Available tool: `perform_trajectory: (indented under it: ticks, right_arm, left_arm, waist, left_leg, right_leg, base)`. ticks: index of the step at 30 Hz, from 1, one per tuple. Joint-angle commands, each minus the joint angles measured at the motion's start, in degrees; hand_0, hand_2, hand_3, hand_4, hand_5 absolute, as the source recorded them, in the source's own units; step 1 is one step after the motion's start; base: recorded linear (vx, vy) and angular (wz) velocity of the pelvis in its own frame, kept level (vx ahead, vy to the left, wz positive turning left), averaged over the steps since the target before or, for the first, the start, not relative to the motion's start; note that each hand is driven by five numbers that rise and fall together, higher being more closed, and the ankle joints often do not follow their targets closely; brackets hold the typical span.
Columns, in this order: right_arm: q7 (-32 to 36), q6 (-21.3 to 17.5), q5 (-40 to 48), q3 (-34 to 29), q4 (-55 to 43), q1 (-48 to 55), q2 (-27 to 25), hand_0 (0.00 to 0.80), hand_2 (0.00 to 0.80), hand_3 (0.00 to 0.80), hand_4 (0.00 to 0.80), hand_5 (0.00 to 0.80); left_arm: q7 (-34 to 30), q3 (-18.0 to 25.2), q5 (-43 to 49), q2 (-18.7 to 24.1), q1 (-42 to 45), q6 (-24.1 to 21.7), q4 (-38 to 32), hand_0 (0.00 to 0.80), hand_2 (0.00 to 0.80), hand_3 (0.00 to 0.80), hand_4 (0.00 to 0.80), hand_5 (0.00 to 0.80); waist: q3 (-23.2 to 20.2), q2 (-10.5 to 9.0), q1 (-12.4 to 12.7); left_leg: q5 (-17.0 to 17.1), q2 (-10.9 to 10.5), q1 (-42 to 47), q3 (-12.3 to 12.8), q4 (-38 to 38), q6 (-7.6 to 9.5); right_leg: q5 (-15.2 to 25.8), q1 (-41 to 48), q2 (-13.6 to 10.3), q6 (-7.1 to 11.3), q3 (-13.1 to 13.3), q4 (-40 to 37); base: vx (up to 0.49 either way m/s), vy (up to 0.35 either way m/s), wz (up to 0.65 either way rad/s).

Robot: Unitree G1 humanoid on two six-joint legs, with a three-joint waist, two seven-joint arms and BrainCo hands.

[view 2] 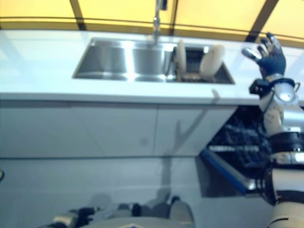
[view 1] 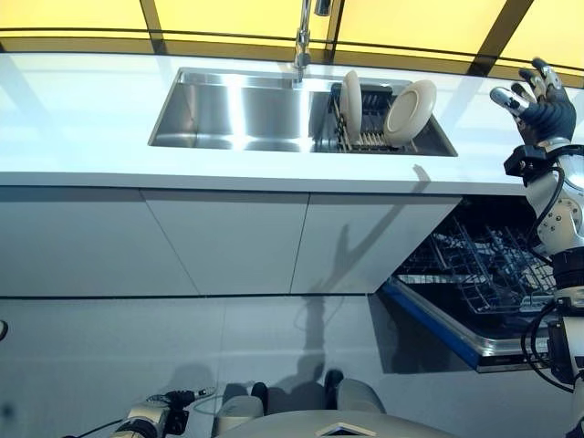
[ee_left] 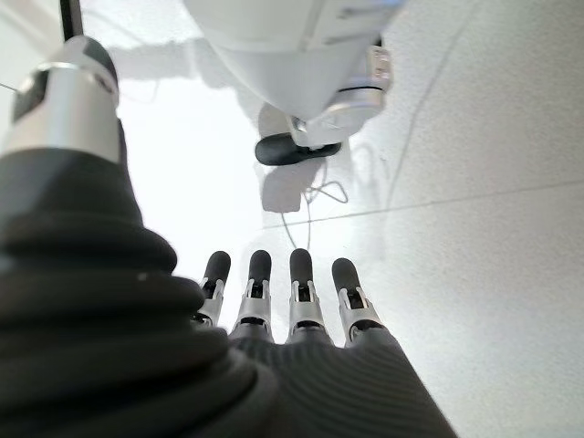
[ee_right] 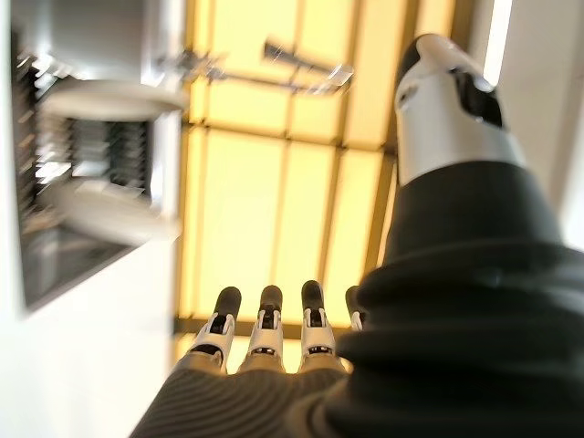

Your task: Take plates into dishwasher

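Plates (view 1: 409, 111) stand in the sink rack, left of the raised, open right robot hand (view 1: 545, 108).

Kitchen counter stuff, seen from above

A stainless steel sink (view 1: 237, 114) is set into the white countertop (view 1: 82, 119), with a chrome faucet (view 1: 302, 41) standing at its back edge. Plain white cabinet fronts (view 1: 219, 242) are seen below, and yellow-lit window panes (view 1: 237, 16) behind.

White plates (view 1: 410, 111), steel sink (view 1: 237, 109)
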Motion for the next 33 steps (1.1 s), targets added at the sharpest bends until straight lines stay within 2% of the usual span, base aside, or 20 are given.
perform_trajectory:
  ticks: [1, 4, 8, 10, 13, 19, 25, 28, 30, 31, 32, 33]
  right_arm:
    - [1.0, 2.2, 0.3, 1.2, 6.7, -9.1, -4.7, 0.000, 0.000, 0.000, 0.000, 0.000]
    - [0.7, 2.6, 0.7, 2.7, 8.4, -9.2, -4.3, 0.000, 0.000, 0.000, 0.000, 0.000]
    - [1.0, 2.2, 0.5, 4.0, 7.4, -9.0, -3.9, 0.000, 0.000, 0.000, 0.000, 0.000]
    - [1.3, 2.4, -0.4, 4.5, 6.4, -8.9, -3.2, 0.000, 0.000, 0.000, 0.000, 0.000]
    - [0.9, 2.6, -0.7, 4.6, 5.0, -8.3, -2.4, 0.000, 0.000, 0.000, 0.000, 0.000]
    - [-0.1, 3.0, -1.5, 4.1, 2.3, -6.0, -1.0, 0.000, 0.000, 0.000, 0.000, 0.000]
    - [0.8, 3.4, -3.6, 4.2, 1.1, -5.2, 0.1, 0.000, 0.000, 0.000, 0.000, 0.000]
    - [2.7, 2.6, -5.1, 6.4, 1.8, -6.9, 0.1, 0.000, 0.000, 0.000, 0.000, 0.000]
    - [3.0, 2.5, -5.0, 7.6, 1.8, -7.7, 0.1, 0.000, 0.000, 0.000, 0.000, 0.000]
    - [3.0, 2.5, -5.2, 8.5, 1.3, -8.0, 0.1, 0.000, 0.000, 0.000, 0.000, 0.000]
    - [3.0, 2.3, -5.6, 9.5, 1.0, -8.0, 0.5, 0.000, 0.000, 0.000, 0.000, 0.000]
    - [2.8, 2.1, -5.8, 10.0, 0.9, -8.0, 0.8, 0.000, 0.000, 0.000, 0.000, 0.000]
  left_arm:
    - [2.7, 0.9, -6.0, 0.7, -0.6, 0.4, 1.1, 0.000, 0.000, 0.000, 0.000, 0.000]
    - [2.6, 2.1, -7.0, 0.0, 0.6, 1.1, -0.4, 0.000, 0.000, 0.000, 0.000, 0.000]
    - [2.9, 1.6, -6.2, -0.4, 0.8, 1.4, -0.5, 0.000, 0.000, 0.000, 0.000, 0.000]
    - [2.3, 1.4, -5.5, -0.3, 0.9, 1.3, -1.2, 0.000, 0.000, 0.000, 0.000, 0.000]
    - [2.5, 0.7, -5.8, -0.5, 0.6, 1.3, -2.1, 0.000, 0.000, 0.000, 0.000, 0.000]
    - [2.6, 0.0, -4.8, 0.5, 0.1, 2.0, -3.0, 0.000, 0.000, 0.000, 0.000, 0.000]
    - [3.0, -0.3, -3.9, 1.1, -0.7, 2.9, -3.1, 0.000, 0.000, 0.000, 0.000, 0.000]
    - [2.8, -0.1, -4.3, 1.3, -1.1, 2.7, -3.2, 0.000, 0.000, 0.000, 0.000, 0.000]
    - [2.5, 0.2, -4.7, 1.2, -0.9, 2.4, -3.3, 0.000, 0.000, 0.000, 0.000, 0.000]
    - [2.4, 0.4, -5.3, 0.8, -0.8, 2.3, -3.4, 0.000, 0.000, 0.000, 0.000, 0.000]
    - [2.3, 0.4, -6.1, 0.4, -0.6, 1.7, -3.4, 0.000, 0.000, 0.000, 0.000, 0.000]
    - [2.3, 0.9, -5.8, -0.1, -0.4, 1.7, -3.8, 0.000, 0.000, 0.000, 0.000, 0.000]
  waist:
    - [-0.7, -1.30, 0.6]
    - [-1.7, -1.27, 1.3]
    - [-2.2, -1.18, 1.7]
    - [-2.0, -0.81, 1.7]
    - [-1.6, -0.31, 1.8]
    - [-0.4, 0.31, 1.1]
    - [0.3, 0.90, 0.5]
    - [0.0, 0.54, 0.3]
    - [-0.1, 0.38, 0.4]
    - [0.2, 0.33, 0.8]
    - [0.5, -0.45, 1.2]
    - [1.1, -1.09, 2.1]
  left_leg:
    - [-12.2, 0.3, 6.1, 0.9, 6.4, -1.85]
    - [-10.6, 2.5, 7.0, 2.3, 4.6, -3.54]
    - [-9.1, 3.0, 6.8, 2.0, 2.4, -4.28]
    - [-8.3, 3.4, 6.8, 2.6, 1.3, -4.55]
    - [-7.1, 3.5, 6.1, 2.8, 0.1, -4.62]
    - [-7.1, 3.9, 5.7, 3.3, 0.7, -4.20]
    - [-8.4, 5.2, 5.6, 3.1, 3.6, -4.61]
    - [-11.0, 5.7, 6.2, 2.6, 8.7, -5.81]
    - [-7.7, 6.9, 5.2, 2.3, 15.1, -6.98]
    - [-3.2, 7.9, 2.3, 1.5, 23.4, -7.97]
    - [0.1, 6.7, -2.3, 0.4, 30.8, -8.01]
    - [1.4, 5.6, -6.7, -0.2, 35.0, -7.72]
  right_leg:
    - [10.8, 3.3, 0.4, -1.91, -1.5, -3.4]
    - [9.8, 6.9, 1.0, -2.23, -2.2, -5.4]
    - [8.9, 8.8, 1.5, -2.30, -2.2, -6.5]
    - [8.7, 9.2, 1.5, -2.26, -2.8, -6.8]
    - [8.2, 9.3, 1.6, -2.08, -2.9, -6.5]
    - [6.5, 7.3, 0.6, -1.75, -2.9, -2.2]
    - [3.7, 7.0, 0.9, -3.07, -3.0, 1.1]
    - [2.6, 7.0, 1.1, -4.59, -2.8, 2.0]
    - [1.9, 8.2, 1.8, -6.15, -2.8, 1.5]
    - [1.0, 10.0, 2.7, -7.85, -2.8, 1.0]
    - [0.8, 10.9, 2.7, -9.10, -2.1, 0.6]
    - [0.5, 12.2, 2.6, -9.77, -0.9, 0.3]
  base:
    - [0.065, -0.129, 0.07]
    - [0.075, -0.131, 0.02]
    - [0.068, -0.102, -0.09]
    - [0.032, -0.056, -0.13]
    - [0.012, -0.042, -0.08]
    - [0.027, -0.067, 0.01]
    - [0.051, -0.121, -0.05]
    - [0.094, -0.129, 0.02]
    - [0.065, -0.099, -0.01]
    - [0.101, -0.117, -0.02]
    - [0.181, -0.127, -0.10]
    - [0.196, -0.068, -0.39]
